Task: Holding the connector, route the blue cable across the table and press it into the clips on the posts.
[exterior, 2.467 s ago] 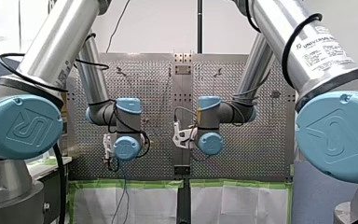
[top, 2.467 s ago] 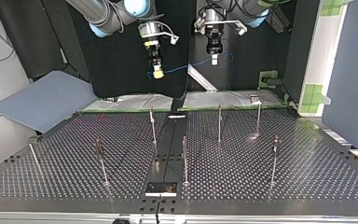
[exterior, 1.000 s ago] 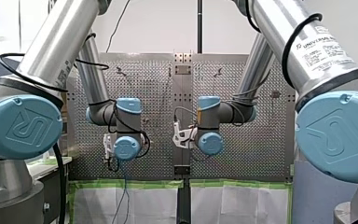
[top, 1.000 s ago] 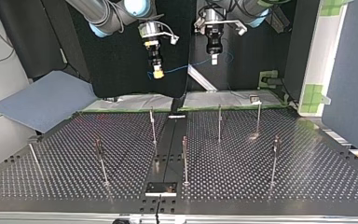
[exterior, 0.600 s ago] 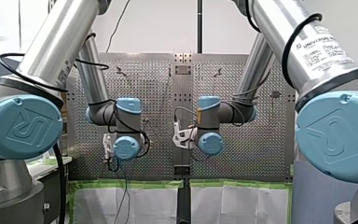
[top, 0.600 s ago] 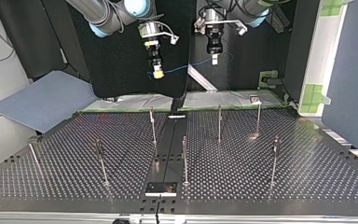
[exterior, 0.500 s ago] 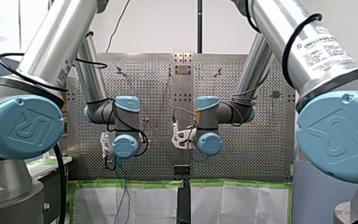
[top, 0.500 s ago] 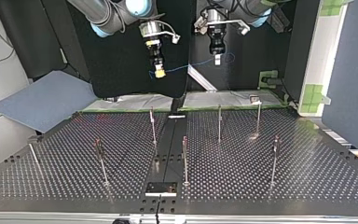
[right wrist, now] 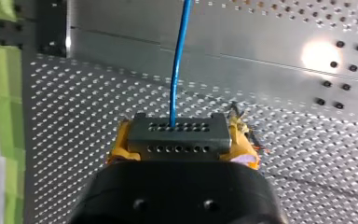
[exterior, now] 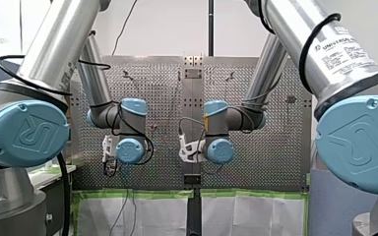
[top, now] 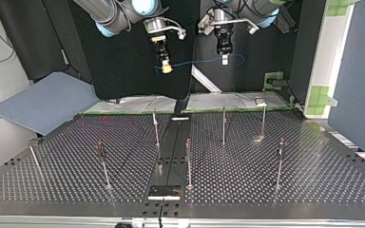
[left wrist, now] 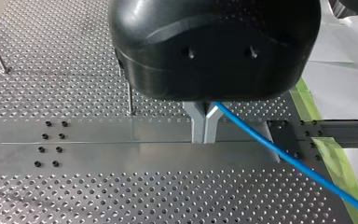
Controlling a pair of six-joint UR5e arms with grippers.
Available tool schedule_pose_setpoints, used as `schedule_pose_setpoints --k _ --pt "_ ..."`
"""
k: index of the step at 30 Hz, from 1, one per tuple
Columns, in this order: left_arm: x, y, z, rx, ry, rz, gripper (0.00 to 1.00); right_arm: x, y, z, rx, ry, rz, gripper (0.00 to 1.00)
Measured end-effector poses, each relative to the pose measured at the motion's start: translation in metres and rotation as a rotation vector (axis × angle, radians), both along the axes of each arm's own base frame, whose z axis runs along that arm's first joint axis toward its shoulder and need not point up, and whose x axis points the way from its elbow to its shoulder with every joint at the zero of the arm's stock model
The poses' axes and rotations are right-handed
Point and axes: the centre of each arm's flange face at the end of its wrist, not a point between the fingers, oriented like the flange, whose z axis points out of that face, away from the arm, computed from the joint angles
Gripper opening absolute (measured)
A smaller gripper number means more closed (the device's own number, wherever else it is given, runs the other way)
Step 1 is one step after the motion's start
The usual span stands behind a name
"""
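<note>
In the top view both grippers hang high above the far edge of the perforated table (top: 266,185). My right gripper (top: 167,68), with yellow pads, is shut on the grey connector (right wrist: 177,137). The blue cable (right wrist: 179,60) leaves the connector and runs ahead of it. My left gripper (top: 225,60) has its metal fingers (left wrist: 204,125) shut on the blue cable (left wrist: 284,156), which trails off to one side. Between the two grippers the cable (top: 195,62) hangs nearly level. Several thin posts stand below, among them one (top: 156,127) and another (top: 224,124).
More posts stand nearer the camera in the top view (top: 188,161) (top: 103,164) (top: 279,161). A smooth rail (top: 173,142) runs down the table's middle to a small black plate (top: 164,191). A grey sheet (top: 43,102) lies at the top view's left. Green-taped white covers (top: 138,103) line the far edge.
Both grippers have shifted toward the top view's right, carrying connector and cable. The cable between them now hangs straighter.
</note>
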Motion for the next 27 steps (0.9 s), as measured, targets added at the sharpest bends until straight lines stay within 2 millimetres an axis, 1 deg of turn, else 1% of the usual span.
schedule_pose_setpoints --k 8,11,14,19,21,27 --pt "-0.002 0.0 0.0 0.004 0.003 -0.002 0.0 -0.002 0.002 -0.002 0.013 0.015 0.0 0.0" --pt "-0.007 0.002 0.003 0.012 0.012 -0.005 0.0 0.002 0.0 0.006 0.006 0.009 0.004 0.0" --pt "-0.009 0.004 0.008 0.008 0.014 0.001 0.0 0.01 -0.003 0.021 -0.004 -0.01 0.008 0.0" --pt "-0.003 0.008 0.022 -0.018 0.001 0.043 0.0 0.023 -0.014 0.055 -0.012 -0.074 0.033 0.0" --pt "-0.001 0.01 0.028 -0.027 -0.006 0.064 0.0 0.026 -0.017 0.066 -0.013 -0.095 0.043 0.0" --pt "0.012 0.012 0.052 -0.063 -0.043 0.124 0.0 0.038 -0.025 0.104 -0.028 -0.149 0.084 0.0"
